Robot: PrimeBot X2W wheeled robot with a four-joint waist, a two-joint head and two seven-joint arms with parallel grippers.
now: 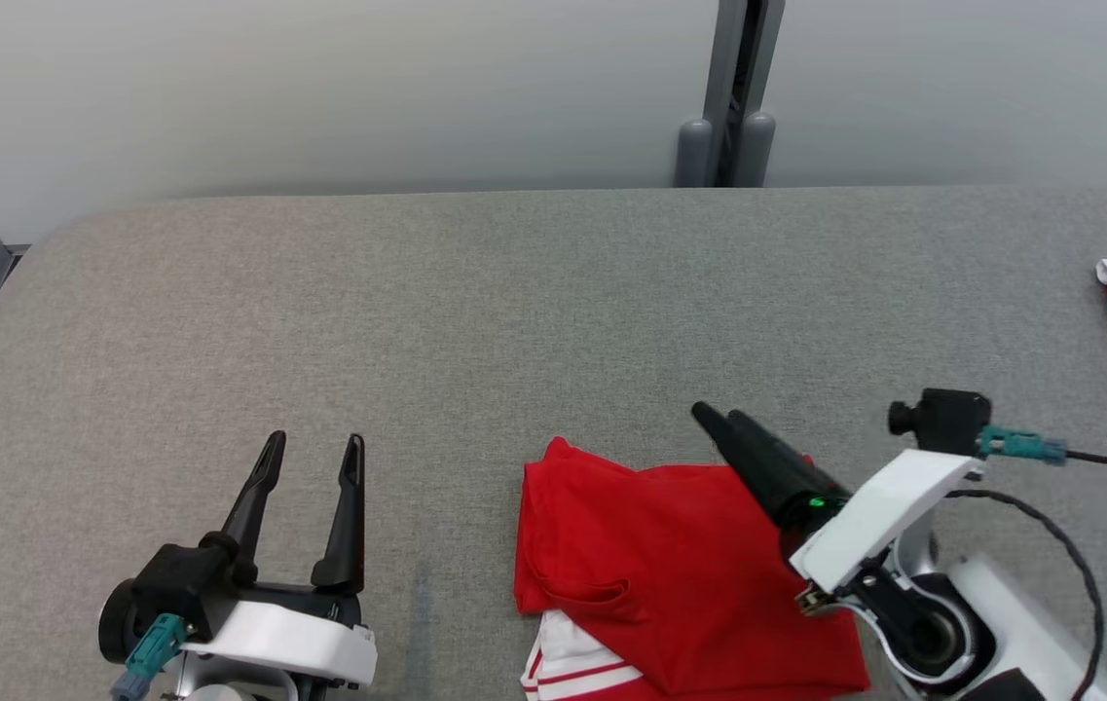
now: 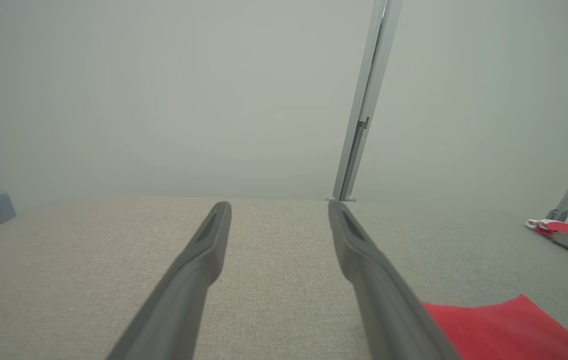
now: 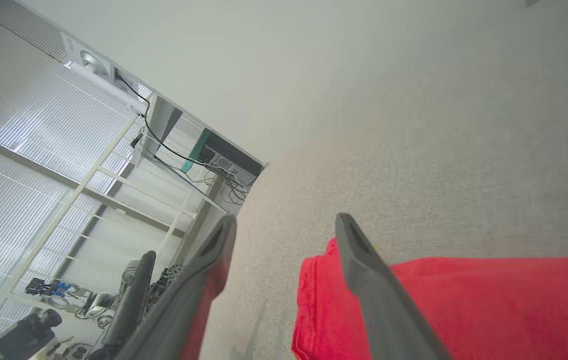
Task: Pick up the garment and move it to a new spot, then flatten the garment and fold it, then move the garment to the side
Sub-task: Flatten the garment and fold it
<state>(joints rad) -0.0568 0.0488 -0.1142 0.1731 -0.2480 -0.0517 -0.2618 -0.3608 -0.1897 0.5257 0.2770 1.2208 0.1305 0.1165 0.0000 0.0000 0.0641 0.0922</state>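
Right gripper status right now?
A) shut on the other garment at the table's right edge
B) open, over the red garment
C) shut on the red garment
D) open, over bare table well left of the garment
B: in the right wrist view the right gripper has its fingers spread with nothing pinched, and the garment lies under it.

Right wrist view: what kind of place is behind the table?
Probably a robotics lab or workshop: large windows with blinds, loose cables running to a wall box, dark gear below, and a grey cloth-covered table holding a red garment.
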